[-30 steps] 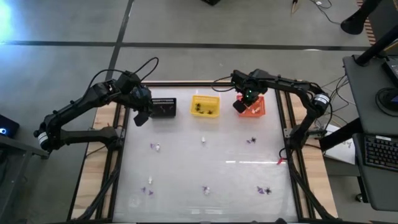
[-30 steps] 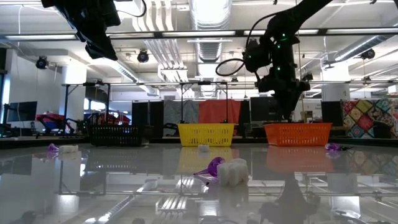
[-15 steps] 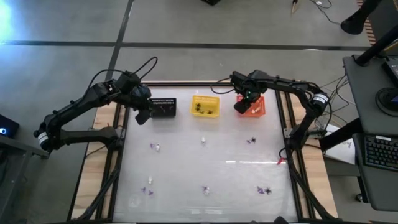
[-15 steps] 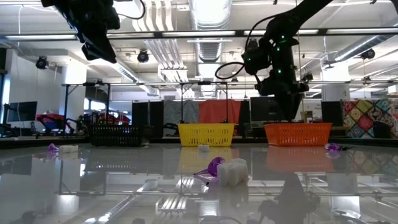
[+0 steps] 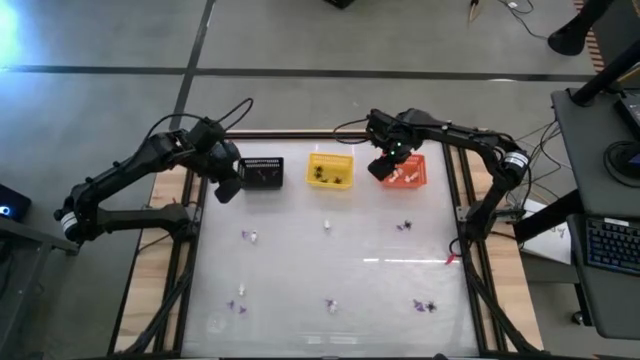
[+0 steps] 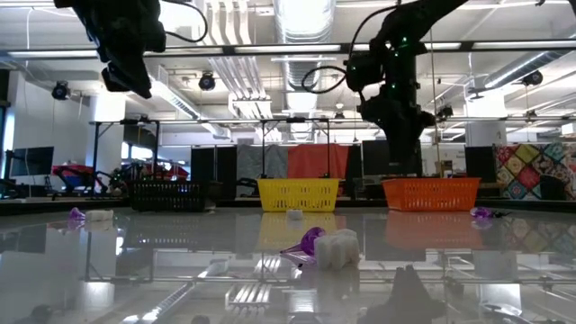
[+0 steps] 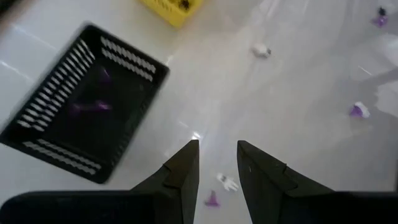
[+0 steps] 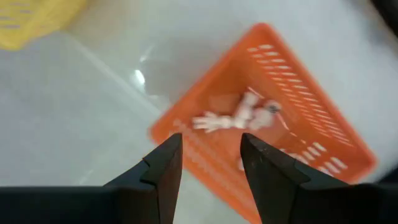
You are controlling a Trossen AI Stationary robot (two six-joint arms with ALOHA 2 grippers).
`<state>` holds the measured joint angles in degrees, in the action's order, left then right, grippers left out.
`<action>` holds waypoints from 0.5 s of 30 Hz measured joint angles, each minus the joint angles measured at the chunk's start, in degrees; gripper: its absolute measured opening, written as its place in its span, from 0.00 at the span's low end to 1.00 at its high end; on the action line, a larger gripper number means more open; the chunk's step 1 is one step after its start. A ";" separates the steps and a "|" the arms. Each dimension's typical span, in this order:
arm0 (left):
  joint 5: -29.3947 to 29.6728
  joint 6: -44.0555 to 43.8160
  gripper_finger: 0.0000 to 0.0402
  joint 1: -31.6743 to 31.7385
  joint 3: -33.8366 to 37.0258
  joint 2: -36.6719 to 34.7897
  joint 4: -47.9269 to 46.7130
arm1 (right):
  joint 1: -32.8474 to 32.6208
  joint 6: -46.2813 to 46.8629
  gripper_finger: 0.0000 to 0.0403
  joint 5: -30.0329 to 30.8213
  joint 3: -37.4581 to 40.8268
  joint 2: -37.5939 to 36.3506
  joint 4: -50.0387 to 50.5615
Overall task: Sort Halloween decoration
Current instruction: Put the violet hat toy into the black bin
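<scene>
low view, glossy reflective table (image 6: pixel 180 270), ceiling ducts (image 6: pixel 301 18), quilt (image 6: pixel 535 171)

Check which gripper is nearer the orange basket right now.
Right. The right gripper hangs open just above the orange basket, at its edge toward the yellow basket. The left gripper is beside the black basket, far across the row.
</scene>
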<state>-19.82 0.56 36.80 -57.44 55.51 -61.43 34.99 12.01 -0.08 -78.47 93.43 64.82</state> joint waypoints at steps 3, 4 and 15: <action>-3.02 -0.73 0.23 -0.54 0.76 0.01 -1.65 | -1.83 0.84 0.38 -0.37 -0.62 0.00 0.77; -3.83 -0.78 0.23 -0.91 0.97 0.02 -2.11 | -2.49 1.50 0.39 -0.36 -0.66 0.00 1.09; -5.01 -3.27 0.23 -9.42 7.18 -0.67 -2.40 | -12.06 13.02 0.39 -0.40 -0.73 0.00 4.07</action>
<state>-24.83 -2.71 27.38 -50.26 54.83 -63.83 22.93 25.03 -0.49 -79.20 93.43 68.89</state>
